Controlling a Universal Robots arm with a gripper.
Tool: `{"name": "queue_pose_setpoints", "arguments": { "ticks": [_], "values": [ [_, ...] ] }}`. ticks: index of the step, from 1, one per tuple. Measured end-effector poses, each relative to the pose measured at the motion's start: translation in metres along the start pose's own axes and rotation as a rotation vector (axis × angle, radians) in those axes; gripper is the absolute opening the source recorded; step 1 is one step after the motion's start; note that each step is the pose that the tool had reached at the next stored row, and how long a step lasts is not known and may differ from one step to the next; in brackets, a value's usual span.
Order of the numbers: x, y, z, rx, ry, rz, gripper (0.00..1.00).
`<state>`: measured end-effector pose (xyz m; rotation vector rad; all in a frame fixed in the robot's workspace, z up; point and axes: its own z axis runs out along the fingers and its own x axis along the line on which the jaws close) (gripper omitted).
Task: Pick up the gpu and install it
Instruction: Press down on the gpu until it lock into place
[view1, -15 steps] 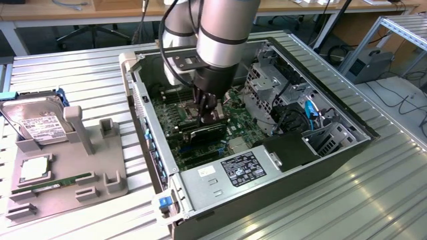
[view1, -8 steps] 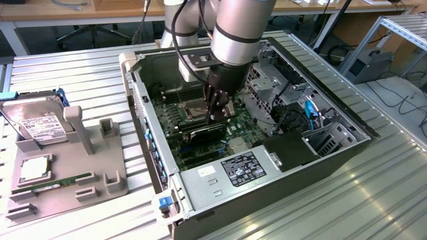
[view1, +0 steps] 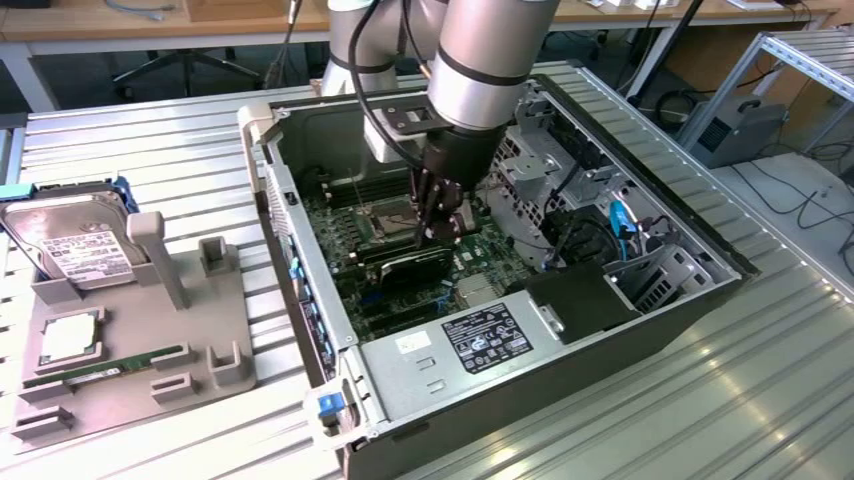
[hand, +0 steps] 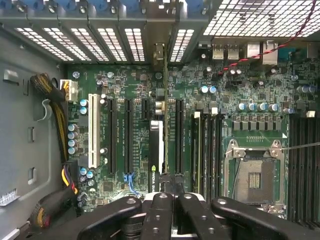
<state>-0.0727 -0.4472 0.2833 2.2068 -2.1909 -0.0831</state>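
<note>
Standing edge-on over the motherboard (hand: 120, 95), the gpu (hand: 157, 145) points lengthwise at the rear slots (hand: 100, 42)

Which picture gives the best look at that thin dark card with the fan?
The exterior view: the thin dark fan card shows its flat side, standing on the board. The wrist view sees its edge only.

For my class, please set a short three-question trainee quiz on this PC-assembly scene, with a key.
1. True or false: the gripper is shut on the gpu inside the computer case.
2. What silver item with a white label stands in the grey holder outside the case?
3. The CPU socket on the motherboard is: A) uncovered, with no cooler over it; B) covered by a fan.

Key: 1 false; 2 the hard drive; 3 A.
</note>
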Motion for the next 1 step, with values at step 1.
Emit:
{"name": "queue_pose_setpoints", "arguments": {
  "ticks": [1],
  "values": [
    [0.0000,0.0000,0.0000,0.0000,0.0000,0.000,0.11]
  ]
}}
